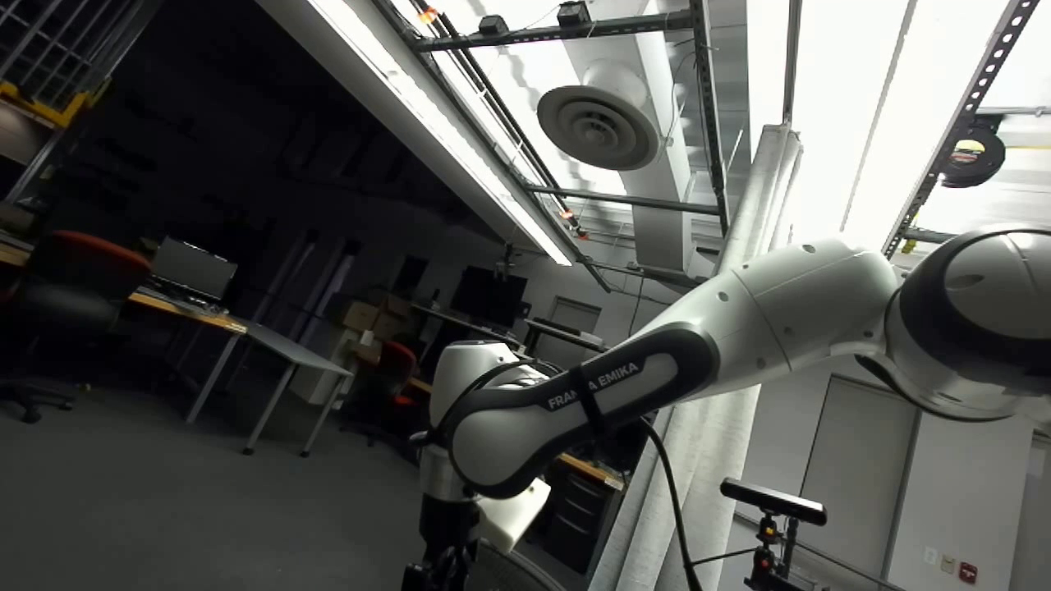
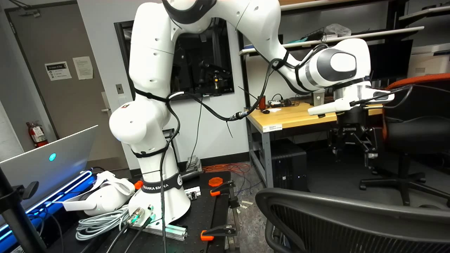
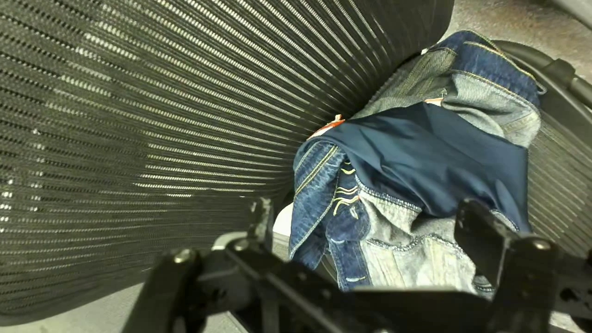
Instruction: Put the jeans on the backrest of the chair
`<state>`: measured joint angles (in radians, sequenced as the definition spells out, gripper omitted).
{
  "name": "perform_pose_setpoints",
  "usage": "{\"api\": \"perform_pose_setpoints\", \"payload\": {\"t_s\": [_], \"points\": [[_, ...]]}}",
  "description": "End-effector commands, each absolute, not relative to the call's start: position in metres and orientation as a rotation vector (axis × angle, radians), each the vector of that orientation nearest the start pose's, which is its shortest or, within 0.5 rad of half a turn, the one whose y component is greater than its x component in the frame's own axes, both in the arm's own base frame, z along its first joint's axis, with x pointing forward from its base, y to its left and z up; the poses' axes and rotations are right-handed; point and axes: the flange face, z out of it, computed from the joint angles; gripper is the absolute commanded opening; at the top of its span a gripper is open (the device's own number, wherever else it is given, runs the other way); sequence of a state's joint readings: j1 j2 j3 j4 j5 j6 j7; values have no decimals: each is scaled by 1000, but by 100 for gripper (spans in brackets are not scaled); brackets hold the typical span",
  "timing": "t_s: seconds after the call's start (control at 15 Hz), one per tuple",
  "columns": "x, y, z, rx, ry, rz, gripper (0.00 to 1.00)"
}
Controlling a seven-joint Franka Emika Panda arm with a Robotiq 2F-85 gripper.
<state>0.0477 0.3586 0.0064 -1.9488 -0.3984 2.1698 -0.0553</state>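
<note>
The jeans [image 3: 434,152] lie crumpled on the chair's seat in the wrist view, partly inside out with a dark blue lining and pale inner cloth showing. They are hidden in both exterior views. The chair's black mesh backrest [image 3: 138,129] fills the left of the wrist view. Its top edge also shows in an exterior view [image 2: 351,205]. My gripper [image 3: 367,212] is open and empty, above the jeans, with the fingers wide apart. In both exterior views the gripper [image 2: 352,156] [image 1: 441,566] points down in the air. In an exterior view it appears beyond the backrest's top edge.
A wooden desk [image 2: 291,119] and a red-backed office chair [image 2: 415,130] stand behind the gripper. A black computer tower [image 2: 288,167] is under the desk. The robot's base table [image 2: 197,218] carries a laptop [image 2: 52,154], a white headset [image 2: 109,196] and orange clamps.
</note>
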Motion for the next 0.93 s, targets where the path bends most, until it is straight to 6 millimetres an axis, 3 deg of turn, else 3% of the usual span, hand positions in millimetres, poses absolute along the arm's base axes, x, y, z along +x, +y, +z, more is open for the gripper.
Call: {"api": "perform_pose_setpoints", "payload": {"t_s": [0.0,0.13,0.47,0.87], "points": [[604,17,289,-3389,-611,233,100],[609,24,279,-3359,-742,309,100],[616,38,233,-3193,-1101,442,100],[629,41,179,-2937,-1461,590,100]]}}
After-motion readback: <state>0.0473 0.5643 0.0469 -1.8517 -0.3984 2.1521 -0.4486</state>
